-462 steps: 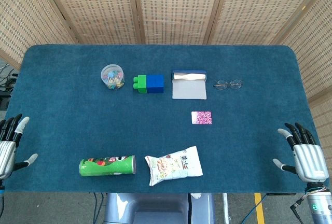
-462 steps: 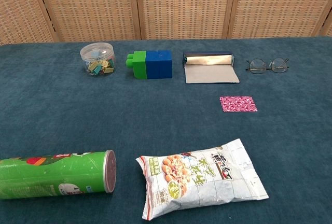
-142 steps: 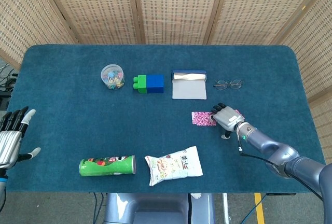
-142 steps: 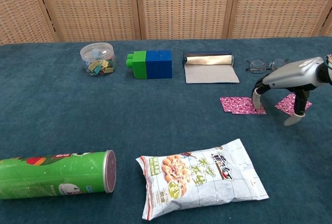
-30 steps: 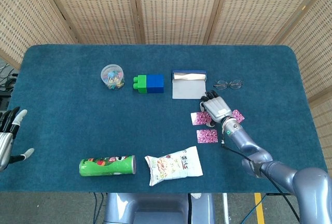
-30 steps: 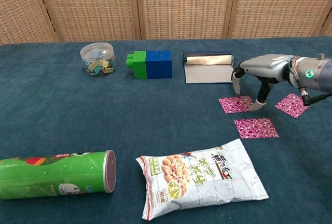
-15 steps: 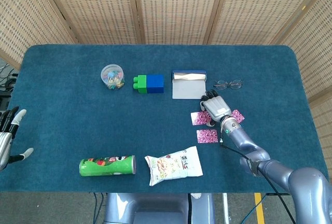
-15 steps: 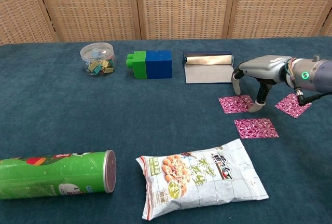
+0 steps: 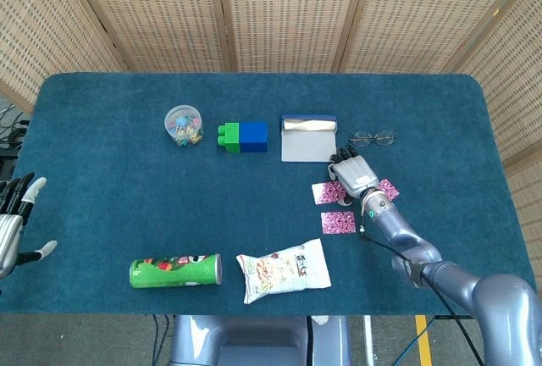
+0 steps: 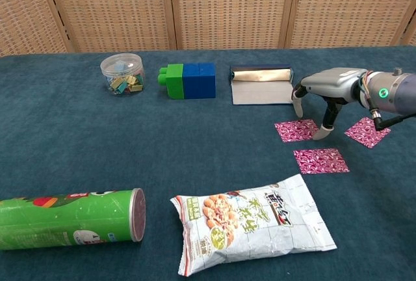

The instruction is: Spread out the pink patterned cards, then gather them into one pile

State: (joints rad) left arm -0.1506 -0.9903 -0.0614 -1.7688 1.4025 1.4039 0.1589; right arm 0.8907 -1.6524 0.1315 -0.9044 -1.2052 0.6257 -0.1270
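The blue carpeted tabletop [image 10: 58,138] carries a clear jar [image 10: 122,73] of clips, a green-and-blue block [image 10: 189,80], a foil pouch [image 10: 263,84], glasses [image 9: 373,138], three separate pink patterned cards [image 10: 320,160], a green crisp tube [image 10: 71,219] on its side and a snack bag [image 10: 250,222].

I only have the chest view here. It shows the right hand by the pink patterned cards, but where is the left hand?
Observer: The head view shows the left hand near the blue table's left edge, fingers apart, holding nothing.
Reviewer: Is the green cylindrical can whole?
Observer: Yes, the green cylindrical can lies whole on its side.
Reviewer: And the right hand from above?
Observer: The right hand sits between the two upper pink patterned cards, hiding part of each.
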